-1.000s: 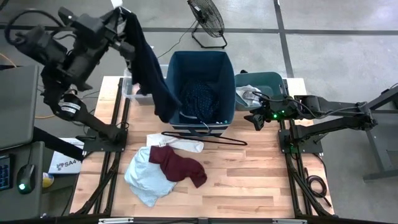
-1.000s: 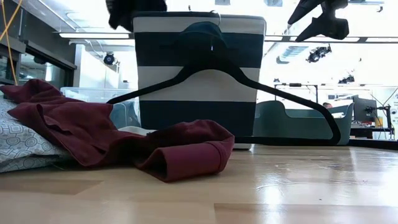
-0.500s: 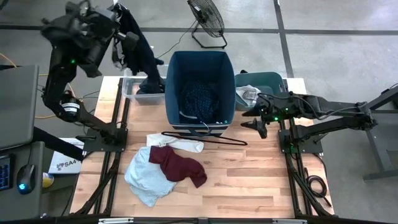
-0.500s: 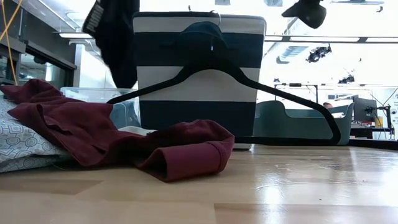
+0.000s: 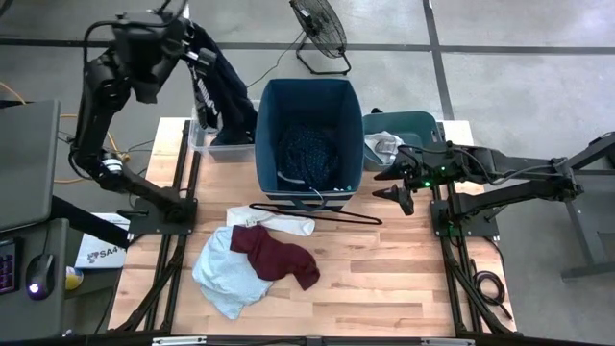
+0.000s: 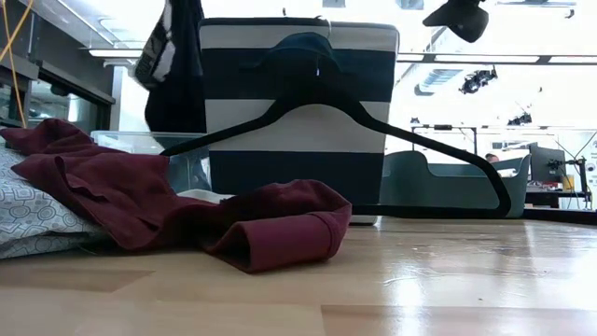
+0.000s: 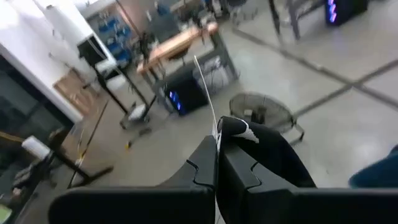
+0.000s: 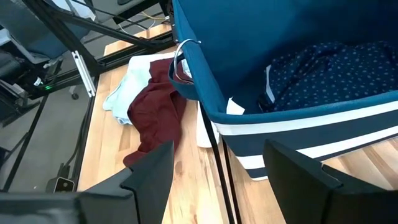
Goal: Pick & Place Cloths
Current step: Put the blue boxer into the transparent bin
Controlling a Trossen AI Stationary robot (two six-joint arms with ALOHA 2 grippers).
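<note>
My left gripper [image 5: 189,46] is raised high beyond the table's far left corner, shut on the black garment with the white-lettered waistband [image 5: 219,96]. The garment also shows in the low view [image 6: 175,65], left of the bin. My right gripper [image 5: 389,185] hangs open and empty just right of the blue bin [image 5: 264,144]. The navy white-dotted cloth [image 5: 309,152] lies inside the bin. On the table in front of it lie the maroon cloth [image 5: 277,255], the pale blue-grey cloth [image 5: 223,274] and the white cloth [image 5: 279,224]. My left gripper [image 7: 217,140] pinches a fold of the black garment [image 7: 233,127] beside its white edge, between the two fingers [image 7: 202,168]. The garment is lifted clear of the table. It hangs slack below the gripper, its lower end [image 5: 235,125] above the clear box.
A flat black hanger [image 5: 317,213] leans against the bin's near wall. A clear plastic box [image 5: 207,144] stands left of the bin, and a teal tub [image 5: 423,125] holding pale cloth stands right of it. Bare wood lies on the table's right near part [image 5: 384,279]. A floor fan [image 5: 319,29] stands beyond.
My left arm has swung and turned toward the table's far left, still shut. The black garment hung long over the bin's left rim; it has been drawn away from the bin and now hangs bunched above the clear box. My right gripper has tipped slightly.
</note>
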